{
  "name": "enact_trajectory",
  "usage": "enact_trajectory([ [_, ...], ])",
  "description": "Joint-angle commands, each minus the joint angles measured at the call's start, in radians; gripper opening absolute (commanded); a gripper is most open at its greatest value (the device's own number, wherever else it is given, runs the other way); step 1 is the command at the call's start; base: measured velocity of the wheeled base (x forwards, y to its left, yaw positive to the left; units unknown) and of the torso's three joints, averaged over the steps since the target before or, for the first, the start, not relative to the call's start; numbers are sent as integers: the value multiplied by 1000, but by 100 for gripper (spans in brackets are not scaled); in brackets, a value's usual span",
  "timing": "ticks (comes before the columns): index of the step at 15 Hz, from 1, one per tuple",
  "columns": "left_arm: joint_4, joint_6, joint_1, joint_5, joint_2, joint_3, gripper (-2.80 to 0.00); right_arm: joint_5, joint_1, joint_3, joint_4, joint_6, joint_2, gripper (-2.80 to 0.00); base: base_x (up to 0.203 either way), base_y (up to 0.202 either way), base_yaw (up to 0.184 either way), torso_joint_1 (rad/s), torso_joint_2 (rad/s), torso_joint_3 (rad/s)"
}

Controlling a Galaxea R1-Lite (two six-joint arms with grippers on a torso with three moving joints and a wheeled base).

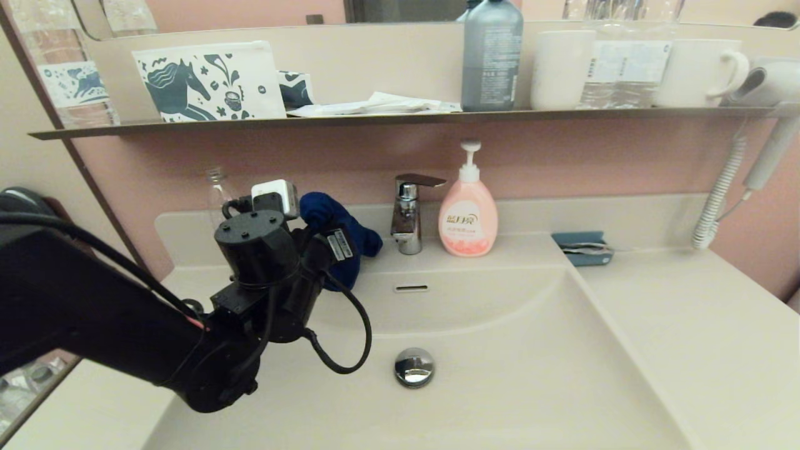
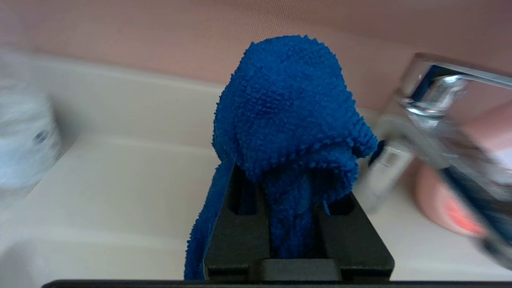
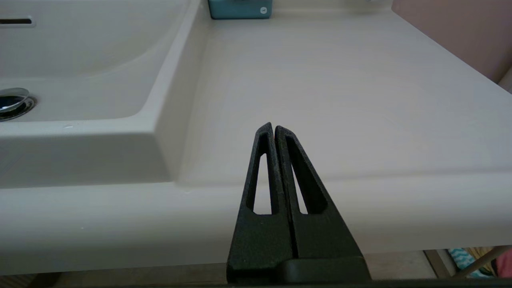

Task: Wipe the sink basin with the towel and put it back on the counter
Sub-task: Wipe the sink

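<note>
Left claw (image 2: 294,236): nearest the lens in the left wrist view; black, blocky fingers closed tight on a fold of the towel, which fills the narrow gap between them.
Towel (image 2: 288,120): deep blue, looped terry pile; bunched in a rounded hood above the fingers, one tail hanging down beside them. In the head view it sits at centre left (image 1: 337,234), held clear over the back ledge, left of the faucet.
Step in hand: judged to be carrying the towel to or from the basin; whether wiping is done cannot be told.
Doing it well: keep the grip firm, steer clear of the faucet and the soap bottle just beside the cloth, and let the loose bulk, not the fingers, meet any wall.
Faucet (image 1: 409,215): chrome, squared lever, glossy; close right of the towel.
Soap bottle (image 1: 468,215): pink, rounded, white pump.
Sink basin (image 1: 500,387): lower centre; cream-beige, smooth, shallow, sloping walls.
Drain plug (image 1: 414,365): round chrome dome.
Overflow slot (image 1: 411,288): on the back wall.
Surface (image 1: 687,325): right of frame; flat, matte cream.
Blue tray (image 1: 581,248): small, at its back edge.
Shelf (image 1: 400,117): thin, dark-edged, top of frame; carries a grey bottle, mugs and a printed pouch.
Right claw (image 3: 274,130): parked at the surface's front edge; tapered black fingers pressed together, nothing held.
</note>
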Motion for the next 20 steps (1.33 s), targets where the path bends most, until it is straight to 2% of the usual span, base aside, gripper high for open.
enact_trajectory([
  [1,-202,82,32,-66,175,5,-280,0,0,-1,0,0,1,-280,0,0,0,0,0,0],
  [3,-278,220,93,-205,255,0,-280,0,0,0,0,0,1,-280,0,0,0,0,0,0],
  [10,-280,215,150,-200,290,-12,-280,0,0,-1,0,0,1,-280,0,0,0,0,0,0],
  [11,-231,211,155,-201,274,-12,-280,0,0,-1,0,0,1,-280,0,0,0,0,0,0],
  [13,-144,146,157,-201,253,-37,-280,0,-1,0,0,0,1,-280,0,0,0,0,0,0],
  [15,-101,115,123,-187,252,-57,-280,0,0,0,0,0,1,-280,0,0,0,0,0,0],
  [20,-32,100,24,-106,272,-143,-280,0,0,0,0,0,1,-280,0,0,0,0,0,0],
])
